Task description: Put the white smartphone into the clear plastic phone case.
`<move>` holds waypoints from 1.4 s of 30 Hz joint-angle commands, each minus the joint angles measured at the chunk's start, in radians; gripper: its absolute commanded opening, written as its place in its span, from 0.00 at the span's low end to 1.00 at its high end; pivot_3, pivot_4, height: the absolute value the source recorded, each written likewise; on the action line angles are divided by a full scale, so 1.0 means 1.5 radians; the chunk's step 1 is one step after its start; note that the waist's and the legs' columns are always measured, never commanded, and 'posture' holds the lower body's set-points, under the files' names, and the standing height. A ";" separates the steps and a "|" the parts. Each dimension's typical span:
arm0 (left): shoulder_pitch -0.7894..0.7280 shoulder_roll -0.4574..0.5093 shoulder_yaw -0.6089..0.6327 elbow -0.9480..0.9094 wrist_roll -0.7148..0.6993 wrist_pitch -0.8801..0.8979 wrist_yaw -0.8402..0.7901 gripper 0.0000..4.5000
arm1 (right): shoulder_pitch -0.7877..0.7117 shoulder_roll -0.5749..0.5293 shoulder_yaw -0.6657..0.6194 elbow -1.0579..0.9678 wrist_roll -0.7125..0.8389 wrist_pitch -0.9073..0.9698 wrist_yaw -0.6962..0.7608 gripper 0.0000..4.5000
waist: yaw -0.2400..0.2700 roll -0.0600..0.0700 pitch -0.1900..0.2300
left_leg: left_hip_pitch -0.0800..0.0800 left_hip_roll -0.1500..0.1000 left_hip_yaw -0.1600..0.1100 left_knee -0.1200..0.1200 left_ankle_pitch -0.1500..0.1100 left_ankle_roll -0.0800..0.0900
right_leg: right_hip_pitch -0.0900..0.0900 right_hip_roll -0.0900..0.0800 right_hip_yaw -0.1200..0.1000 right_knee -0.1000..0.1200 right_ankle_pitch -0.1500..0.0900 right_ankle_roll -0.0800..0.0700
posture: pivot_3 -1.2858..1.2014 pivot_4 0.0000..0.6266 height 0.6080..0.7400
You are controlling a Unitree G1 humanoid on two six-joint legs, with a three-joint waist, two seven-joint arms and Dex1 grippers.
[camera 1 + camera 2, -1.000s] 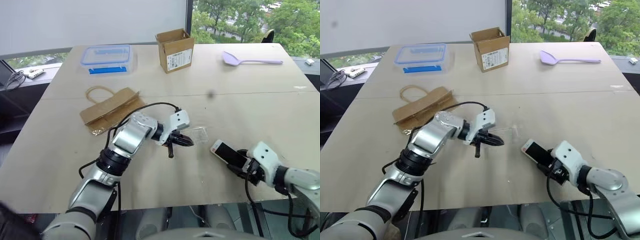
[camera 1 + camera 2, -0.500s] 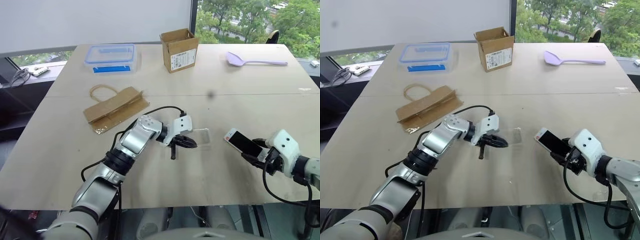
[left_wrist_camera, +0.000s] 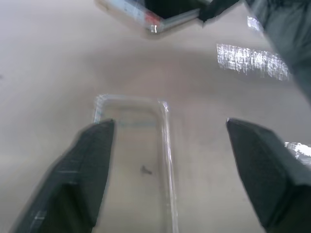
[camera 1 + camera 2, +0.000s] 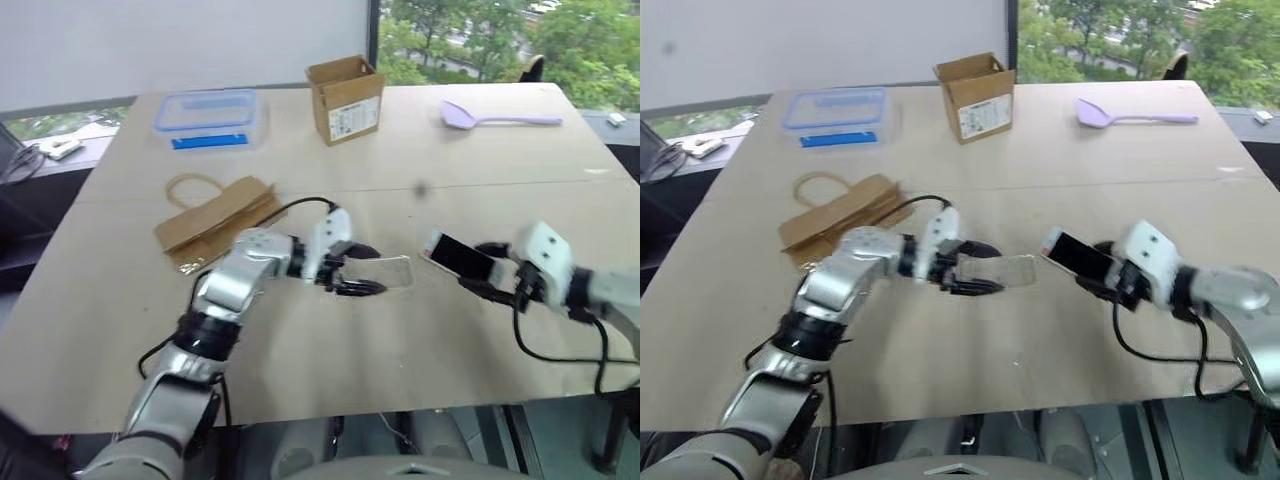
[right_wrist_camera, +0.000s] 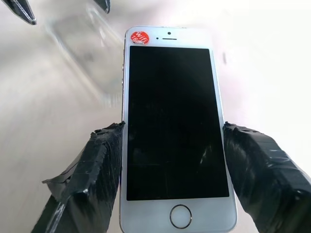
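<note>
The right gripper [image 5: 170, 145] is clamped on the white smartphone [image 5: 174, 126], its 2 black fingers pressing the long edges with the screen facing up and the top end pointing away from the wrist. Compared with 1 second ago, this arm has lifted the phone clear of the table [image 4: 330, 370] and carried it toward the middle, so the phone's far end now hangs just beside the near end of the clear plastic phone case [image 4: 388, 272]. The left gripper [image 4: 362, 268] has changed too: a moment ago its fingers were pinched together at the case, and now they stand wide apart, 1 on each side of the case, which lies between them in the left wrist view; whether a finger touches it I cannot tell. Whether the case rests flat on the table or is tilted I also cannot tell. That reads as a regrasp across the case's width so it stays put while the phone slides in, so the insertion itself is not yet begun. Just left of the left gripper lies a flattened paper bag, and well beyond both grippers sit a blue-lidded box [image 4: 207, 115], a cardboard box [image 4: 345, 97] and a lilac spoon [image 4: 495, 116], none involved.
</note>
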 commanded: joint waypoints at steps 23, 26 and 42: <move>0.325 0.041 0.139 -0.197 -0.050 -0.061 0.187 0.79 | -0.236 0.110 0.303 0.224 -0.243 -0.216 0.170 0.65 | 0.019 0.001 0.001 | 0.000 -0.001 0.000 -0.002 0.000 -0.001 | -0.001 -0.001 0.001 -0.001 -0.001 -0.002 | 0.52 0.24 1.00; 0.329 0.042 0.140 -0.178 -0.049 -0.084 0.186 0.79 | -0.231 0.113 0.306 0.214 -0.249 -0.210 0.183 0.65 | 0.019 0.001 0.001 | 0.000 0.000 0.000 -0.002 0.000 -0.001 | -0.001 0.000 0.001 -0.001 0.000 -0.001 | 0.52 0.24 1.00; 0.305 0.034 0.102 -0.117 -0.030 -0.143 0.182 0.79 | -0.281 0.124 0.347 0.254 -0.295 -0.170 0.239 0.65 | 0.020 0.001 0.001 | 0.000 -0.001 0.000 -0.002 0.000 -0.001 | -0.001 0.000 0.001 -0.001 0.000 -0.001 | 0.52 0.24 1.00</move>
